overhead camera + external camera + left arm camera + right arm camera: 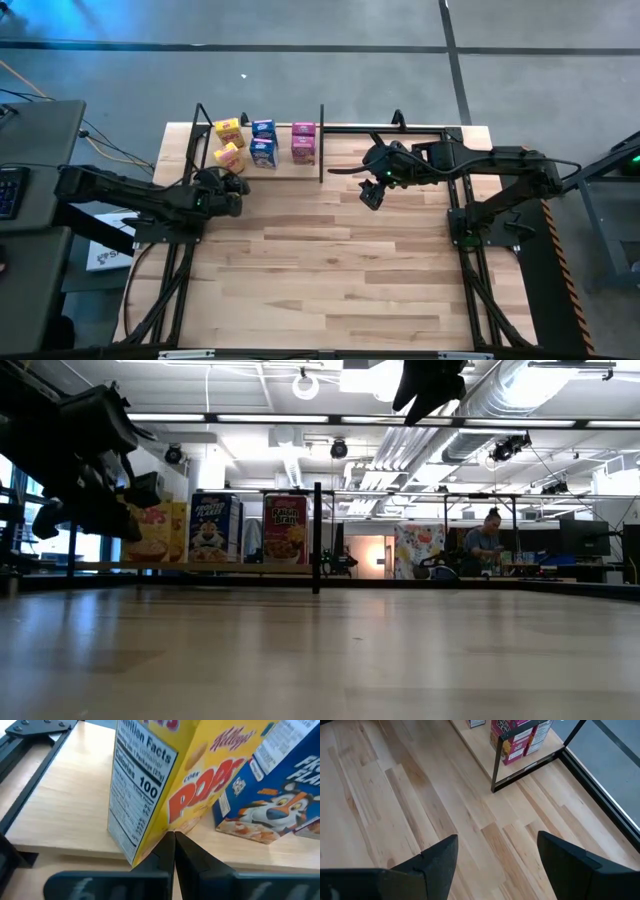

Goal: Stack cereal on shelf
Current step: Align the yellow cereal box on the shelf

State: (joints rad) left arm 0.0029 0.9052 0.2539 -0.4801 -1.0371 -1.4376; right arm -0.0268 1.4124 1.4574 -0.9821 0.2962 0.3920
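**Cereal almost all on the shelf, one yellow box to settle**

I look down from the high view and I see the shelf at the far side of the table, on its left half. On the pale board stand the cereal boxes in a row: yellow boxes at the left, blue boxes in the middle, pink boxes at the right. In each colour there is one box behind and one in front. I count six, so I judge that no box waits on the table.

My left pincer is at the near edge of the shelf, just beside the front yellow box. This box stands turned, not square like the others. In my left wrist view its corner is very close over my fingertips, which are pressed together with nothing between them. So the left pincer is clenched and empty. If it touches the box, I cannot tell.

My right pincer hangs over the table to the right of the shelf, well apart from the boxes. In my right wrist view its two fingers stand wide, released, and only bare planks are between them. The pink boxes show behind a black post.

My judgement: the placing is done or nearly done. What is left, perhaps, is to straighten the turned yellow box and to take both arms away.
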